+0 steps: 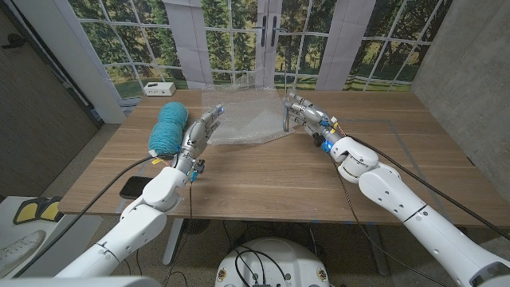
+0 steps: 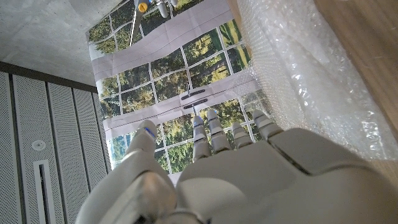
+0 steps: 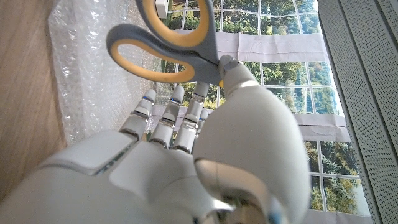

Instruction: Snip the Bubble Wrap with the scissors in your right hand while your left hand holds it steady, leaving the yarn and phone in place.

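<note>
Fingers of the right hand (image 1: pixel 309 118) grip the scissors (image 3: pixel 174 43), handles down, at the right edge of the Bubble Wrap (image 1: pixel 251 119).
Left hand (image 1: pixel 203 127): fingers extended, raised beside the sheet's left edge, holding nothing. Sheet lies between both hands on the table (image 1: pixel 271 175); yarn (image 1: pixel 170 127) just left of the left hand; phone (image 1: pixel 135 186) near the front left edge.

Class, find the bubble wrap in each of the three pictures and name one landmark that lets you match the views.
Head view: the bubble wrap lies at the table's far middle, between the left hand and the right hand.
Left wrist view: it fills the upper right, beyond the fingers.
Right wrist view: it lies at the left, beside the scissors.
Shared landmark: the paned window behind the table.
</note>
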